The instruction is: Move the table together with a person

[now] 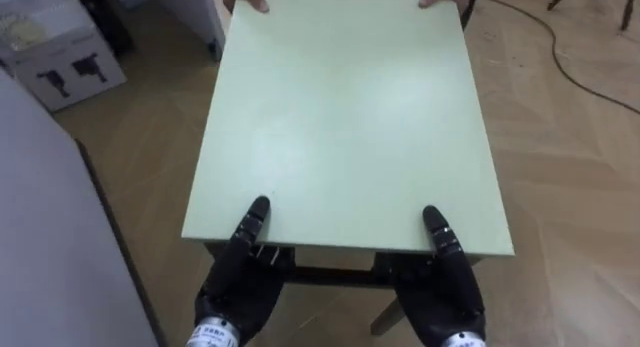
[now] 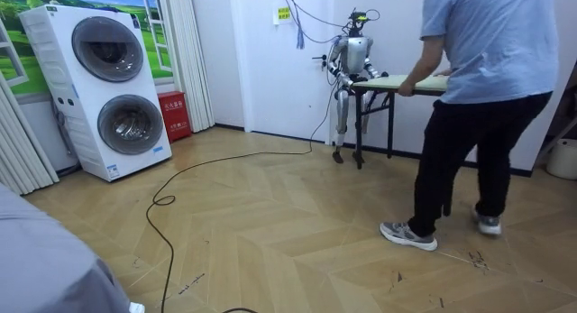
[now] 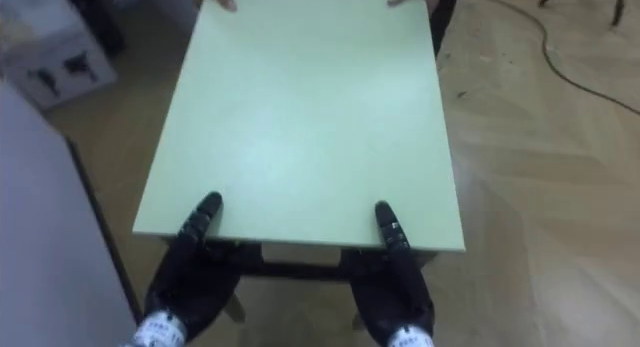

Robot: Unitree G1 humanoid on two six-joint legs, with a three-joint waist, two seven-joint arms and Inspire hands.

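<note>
Gripping the near edge of the pale green table (image 1: 345, 117), the left hand (image 1: 238, 277) and right hand (image 1: 445, 282) each pinch it, thumb on top and the rest tucked underneath. At the far edge, a person (image 2: 487, 69) holds the table with both hands, one at each corner. In the room view the table stands between robot and person on the wooden floor (image 2: 270, 232), near the white wall. A stacked washer and dryer (image 2: 108, 87) stand well apart at that view's left.
</note>
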